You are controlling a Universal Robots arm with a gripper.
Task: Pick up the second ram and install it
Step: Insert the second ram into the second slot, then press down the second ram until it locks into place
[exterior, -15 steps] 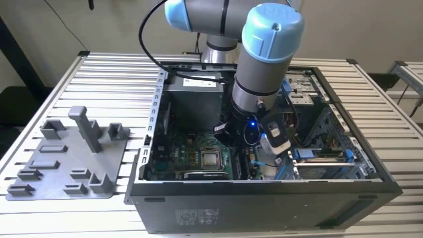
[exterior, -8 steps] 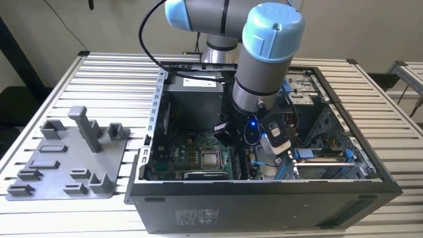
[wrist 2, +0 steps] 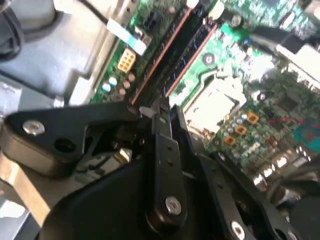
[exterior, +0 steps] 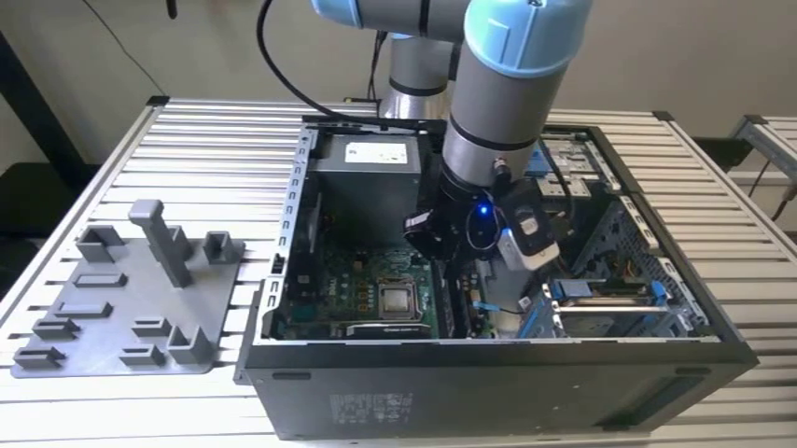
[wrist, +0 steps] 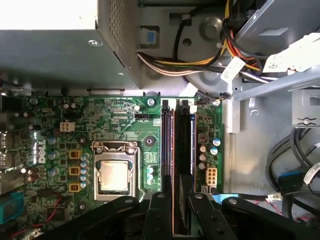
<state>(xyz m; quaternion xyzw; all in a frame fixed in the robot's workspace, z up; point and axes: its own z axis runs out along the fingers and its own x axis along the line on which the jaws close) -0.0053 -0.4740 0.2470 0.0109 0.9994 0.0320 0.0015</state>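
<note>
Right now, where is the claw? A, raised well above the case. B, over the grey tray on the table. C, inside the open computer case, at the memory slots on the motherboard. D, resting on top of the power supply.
C: in the first wrist view the claw sits at the end of the long memory slots on the green motherboard, and the exterior view shows the arm reaching down into the open computer case.

slatted metal table (exterior: pixel 224 149), plain beige wall (exterior: pixel 697 47) behind, soft even light.
</note>
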